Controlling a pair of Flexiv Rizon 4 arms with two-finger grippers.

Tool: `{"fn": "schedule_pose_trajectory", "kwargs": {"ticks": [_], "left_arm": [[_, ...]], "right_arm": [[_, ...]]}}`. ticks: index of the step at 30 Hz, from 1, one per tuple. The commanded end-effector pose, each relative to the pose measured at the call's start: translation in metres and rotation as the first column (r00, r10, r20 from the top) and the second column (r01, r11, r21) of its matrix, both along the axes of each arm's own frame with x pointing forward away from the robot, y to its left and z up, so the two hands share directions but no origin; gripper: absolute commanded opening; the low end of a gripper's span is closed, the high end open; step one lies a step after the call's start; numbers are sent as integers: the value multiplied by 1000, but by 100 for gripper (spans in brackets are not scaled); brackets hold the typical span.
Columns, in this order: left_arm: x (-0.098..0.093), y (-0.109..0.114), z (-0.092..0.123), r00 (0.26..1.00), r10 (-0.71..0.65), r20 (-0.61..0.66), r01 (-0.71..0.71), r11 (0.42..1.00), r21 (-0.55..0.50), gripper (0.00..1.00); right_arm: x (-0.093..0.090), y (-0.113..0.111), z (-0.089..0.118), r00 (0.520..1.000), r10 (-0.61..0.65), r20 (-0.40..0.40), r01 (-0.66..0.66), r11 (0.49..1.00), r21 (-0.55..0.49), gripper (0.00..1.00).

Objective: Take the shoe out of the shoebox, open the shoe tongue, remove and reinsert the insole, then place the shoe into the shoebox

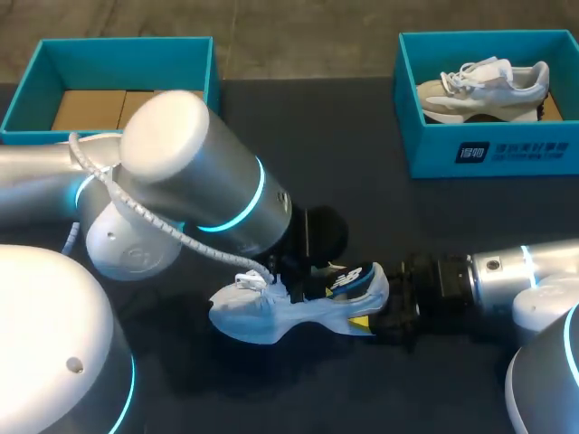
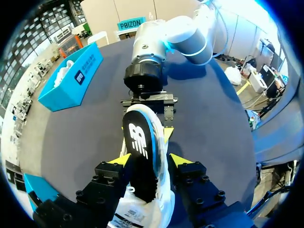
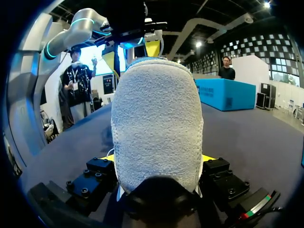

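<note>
A pale shoe (image 1: 271, 316) is lying on the dark table (image 1: 344, 181) in the lower middle of the head view, toe pointing to the frame's left, with white laces bunching near the toe. A dark insole (image 2: 138, 137) edged in blue is showing in its opening and is carrying a white logo, which I am leaving unread. The left gripper (image 2: 148, 160) is hovering part open over the shoe's opening, its yellow tips standing apart. The right gripper (image 1: 391, 312) is clamping the heel, where grey towelling-like lining is filling the space between its fingers. In the upper right a teal shoebox (image 1: 488, 149) is bearing white print on its side and is holding a second shoe (image 1: 484, 86), beige and white. In the upper left a second teal box (image 1: 127, 42) is showing brown card inside.
</note>
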State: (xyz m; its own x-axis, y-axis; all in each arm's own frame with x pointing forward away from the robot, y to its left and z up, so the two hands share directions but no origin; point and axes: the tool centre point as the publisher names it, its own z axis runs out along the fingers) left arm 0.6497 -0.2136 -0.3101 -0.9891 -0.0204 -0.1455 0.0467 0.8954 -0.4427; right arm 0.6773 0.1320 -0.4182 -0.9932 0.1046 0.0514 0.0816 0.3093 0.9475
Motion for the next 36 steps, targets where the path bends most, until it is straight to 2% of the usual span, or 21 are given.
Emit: {"fn": "schedule_pose_trajectory", "kwargs": {"ticks": [1, 4, 11, 18, 36], "left_arm": [[-4, -11, -4, 996, 50, 77, -52, 998, 20, 49], [-3, -14, -6, 993, 72, 94, -77, 996, 43, 55], [-1, -19, -8, 986, 103, 128, -111, 992, 59, 56], [-1, -28, -12, 979, 119, 163, -134, 987, 85, 50], [6, -32, -27, 970, 167, 178, -187, 977, 105, 43]], "right_arm": [[-1, 1, 0, 1000, -1, 0, 1, 1000, -3, 0], [-1, 1, 0, 1000, -1, 0, 1, 1000, -3, 0], [-1, 1, 0, 1000, -1, 0, 1, 1000, -3, 0], [-1, 1, 0, 1000, -1, 0, 1, 1000, -3, 0], [-1, 1, 0, 1000, -1, 0, 1, 1000, -3, 0]]}}
